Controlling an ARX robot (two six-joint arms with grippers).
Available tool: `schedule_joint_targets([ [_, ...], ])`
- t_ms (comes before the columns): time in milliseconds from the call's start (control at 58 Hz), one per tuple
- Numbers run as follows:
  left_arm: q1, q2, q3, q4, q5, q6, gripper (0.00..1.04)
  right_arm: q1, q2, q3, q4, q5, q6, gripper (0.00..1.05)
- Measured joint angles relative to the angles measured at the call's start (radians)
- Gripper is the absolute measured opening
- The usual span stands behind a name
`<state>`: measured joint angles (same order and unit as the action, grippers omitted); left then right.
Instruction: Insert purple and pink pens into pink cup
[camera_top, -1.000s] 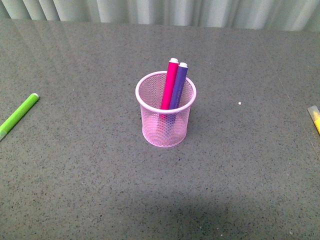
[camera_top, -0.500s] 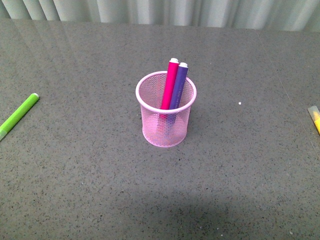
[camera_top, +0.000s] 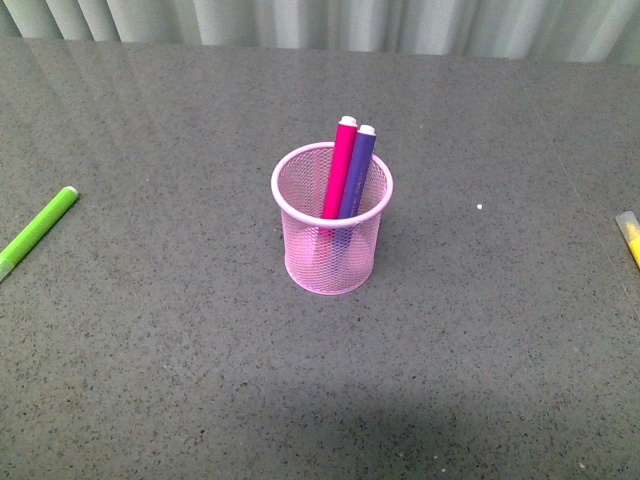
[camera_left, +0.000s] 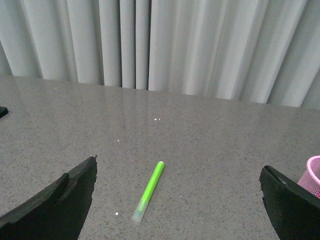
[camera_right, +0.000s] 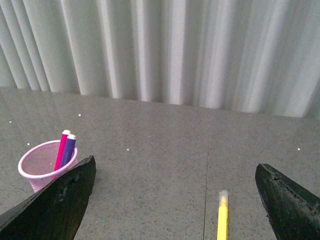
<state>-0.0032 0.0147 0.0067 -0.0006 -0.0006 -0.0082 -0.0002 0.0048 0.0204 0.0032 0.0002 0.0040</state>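
The pink cup (camera_top: 331, 222) stands upright in the middle of the grey table. The pink pen (camera_top: 339, 168) and the purple pen (camera_top: 357, 172) stand inside it side by side, leaning toward the far rim, tops above the rim. The cup (camera_right: 42, 164) with both pens also shows in the right wrist view, and its edge (camera_left: 314, 175) in the left wrist view. Neither gripper shows in the front view. My left gripper (camera_left: 177, 200) is open and empty above the table. My right gripper (camera_right: 175, 200) is open and empty too.
A lime green marker (camera_top: 35, 232) lies at the table's left edge, also between my left jaws (camera_left: 148, 190) on the table. A yellow marker (camera_top: 629, 238) lies at the right edge, also below my right gripper (camera_right: 222, 217). Pleated curtains (camera_top: 320, 22) hang behind the table.
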Motion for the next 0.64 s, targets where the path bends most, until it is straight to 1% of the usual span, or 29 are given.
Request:
schedule_joint_targets([
  [638,0.000,0.000,0.000,0.000,0.000,0.000,0.97,0.000,0.000,0.000,0.000,0.000,0.000,0.97],
])
